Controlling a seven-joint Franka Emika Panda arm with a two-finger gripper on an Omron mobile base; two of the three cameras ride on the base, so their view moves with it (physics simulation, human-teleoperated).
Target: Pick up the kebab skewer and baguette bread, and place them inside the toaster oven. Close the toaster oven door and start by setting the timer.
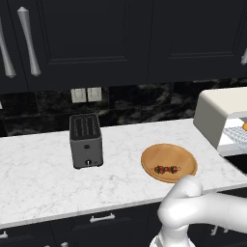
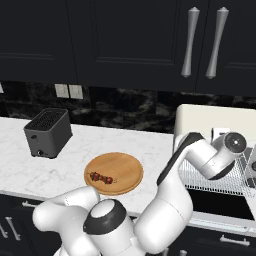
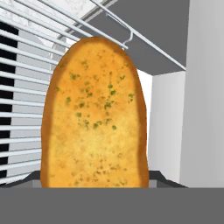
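Observation:
The baguette bread [image 3: 94,118], golden with green flecks, stands upright right in front of the hand camera. My gripper [image 3: 94,181] is shut on its lower end, with dark fingertips showing at either side of it. It hangs over the wire rack [image 3: 26,87] inside the cream-white toaster oven [image 1: 217,113] [image 2: 200,117], where an orange sliver of the bread [image 1: 245,126] shows. The toaster oven door [image 2: 215,202] lies folded down, open. The kebab skewer [image 1: 166,169] [image 2: 101,177] lies on the round wooden plate [image 1: 169,154] [image 2: 122,167].
A dark grey slot toaster [image 1: 86,140] [image 2: 47,132] stands on the white marble counter [image 1: 38,169] left of the plate. Dark cabinets with silver handles hang above. The oven's grey side wall [image 3: 203,87] is close on one side of the bread.

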